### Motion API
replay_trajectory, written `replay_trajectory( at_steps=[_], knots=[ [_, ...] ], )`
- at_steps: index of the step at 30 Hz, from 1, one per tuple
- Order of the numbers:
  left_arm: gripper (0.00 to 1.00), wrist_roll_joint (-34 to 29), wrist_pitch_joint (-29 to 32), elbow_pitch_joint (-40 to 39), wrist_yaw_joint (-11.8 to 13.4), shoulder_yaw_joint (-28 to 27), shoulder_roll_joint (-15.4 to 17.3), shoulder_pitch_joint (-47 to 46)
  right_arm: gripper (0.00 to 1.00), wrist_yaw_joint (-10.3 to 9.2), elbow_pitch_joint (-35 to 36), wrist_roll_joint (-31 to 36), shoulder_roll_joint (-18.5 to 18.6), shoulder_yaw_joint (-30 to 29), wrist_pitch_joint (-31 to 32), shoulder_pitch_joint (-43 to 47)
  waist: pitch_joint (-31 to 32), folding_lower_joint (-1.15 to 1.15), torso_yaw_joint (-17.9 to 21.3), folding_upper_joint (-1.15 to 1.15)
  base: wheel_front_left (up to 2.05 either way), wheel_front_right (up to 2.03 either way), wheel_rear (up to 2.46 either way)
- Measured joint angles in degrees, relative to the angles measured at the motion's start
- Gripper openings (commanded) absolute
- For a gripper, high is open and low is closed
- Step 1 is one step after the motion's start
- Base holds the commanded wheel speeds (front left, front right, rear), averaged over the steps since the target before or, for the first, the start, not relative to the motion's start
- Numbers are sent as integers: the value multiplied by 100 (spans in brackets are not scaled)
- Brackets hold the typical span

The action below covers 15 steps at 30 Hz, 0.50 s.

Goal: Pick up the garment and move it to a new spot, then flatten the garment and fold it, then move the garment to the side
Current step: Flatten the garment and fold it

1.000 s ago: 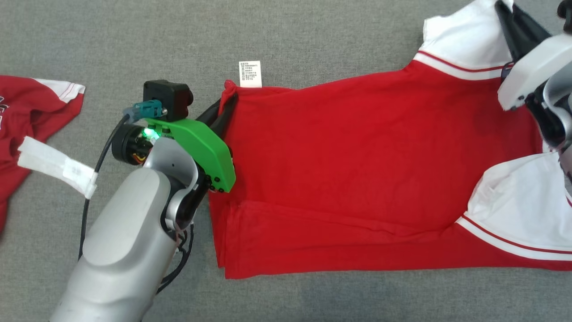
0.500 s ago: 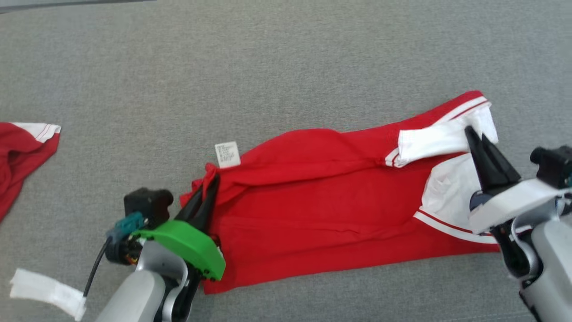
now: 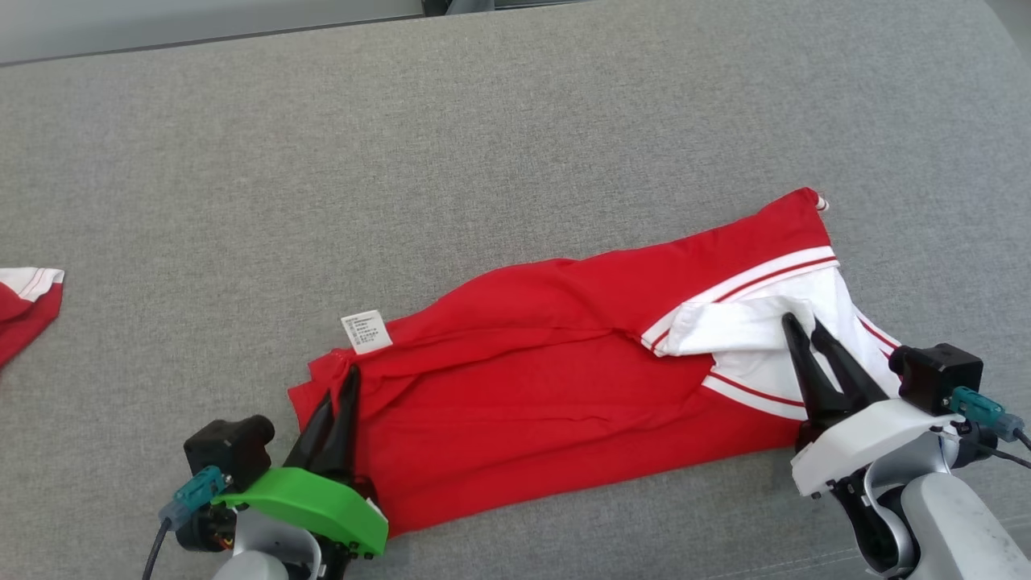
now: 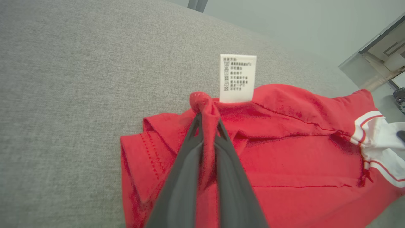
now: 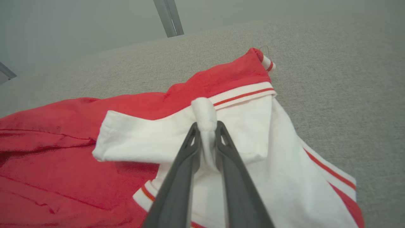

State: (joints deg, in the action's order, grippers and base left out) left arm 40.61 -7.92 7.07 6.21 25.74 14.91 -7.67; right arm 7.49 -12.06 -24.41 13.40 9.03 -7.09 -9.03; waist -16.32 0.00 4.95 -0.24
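The garment (image 3: 564,387), red with white sleeves, lies folded lengthwise on the grey surface. In the left wrist view a bunched red corner of the garment (image 4: 284,158) sits pinched in my left gripper (image 4: 207,118), just below the white care label (image 4: 238,77). In the head view my left gripper (image 3: 342,383) is at the garment's left end, beside the label (image 3: 366,332). At the right end my right gripper (image 3: 801,322) rests on the white sleeve (image 3: 741,326). In the right wrist view a tuft of white sleeve fabric (image 5: 204,110) stands between the fingers of my right gripper (image 5: 205,126).
Part of another red and white garment (image 3: 24,306) shows at the left edge. The grey padded surface (image 3: 483,161) stretches far beyond the garment to its back edge. Metal legs (image 5: 167,17) and a pale floor lie behind it.
The head view has pulled back. Both grippers have drawn their held edges toward the near side. The garment now lies narrower, with the white sleeve folded over the red.
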Motion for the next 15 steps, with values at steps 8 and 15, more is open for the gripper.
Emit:
replay_trajectory(
  at_steps=[8, 15],
  knots=[
    [100, -126, -246, -25, -200, 1, 338, 252, 100, 0, 220, -218, 22, -600, 16, 15, 138, 0, -38, 0, 0, 0, 0],
    [100, -560, -652, -346, 96, -244, 502, 863, 100, 0, 355, 12, 91, -1274, 641, -105, 349, 0, -3, 0, 0, 0, 0]
  ],
)
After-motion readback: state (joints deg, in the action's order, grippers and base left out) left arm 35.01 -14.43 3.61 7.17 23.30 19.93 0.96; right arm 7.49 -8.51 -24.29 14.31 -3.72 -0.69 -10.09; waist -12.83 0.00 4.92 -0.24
